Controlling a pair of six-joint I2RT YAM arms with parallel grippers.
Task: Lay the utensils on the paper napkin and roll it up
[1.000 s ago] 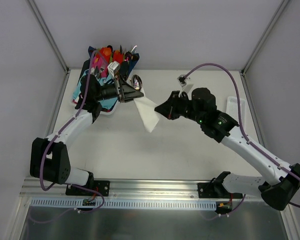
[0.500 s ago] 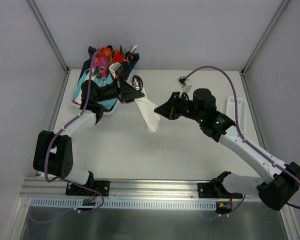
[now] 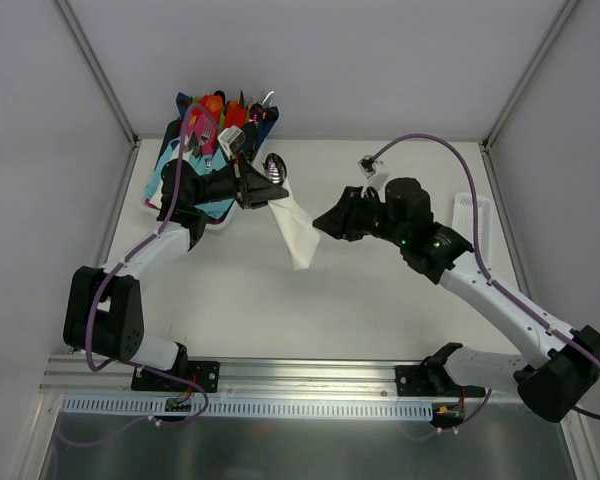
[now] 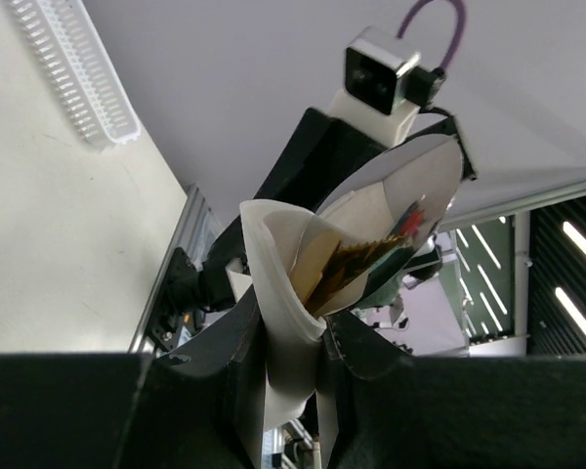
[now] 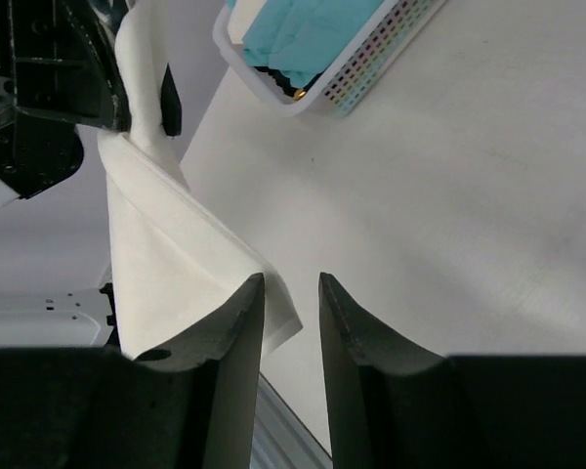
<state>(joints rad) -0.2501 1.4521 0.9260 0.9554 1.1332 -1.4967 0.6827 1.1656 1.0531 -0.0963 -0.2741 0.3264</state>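
Note:
My left gripper is shut on the upper end of the paper napkin, which is wrapped in a loose cone around the utensils. From the wrap's top sticks the silvery spoon head; beside it, inside the paper, shows a golden-yellow piece. The napkin's lower end hangs slanting toward my right gripper, which is open. Its jaws stand just off the napkin, whose corner lies at the left finger's edge.
A white basket of pink, red and orange cutlery in light-blue wraps stands at the back left, right behind my left gripper. A small white slotted tray lies at the right edge.
My right gripper has opened and let go of the napkin's lower end. The left arm has stayed about where it was, still gripping the wrap.

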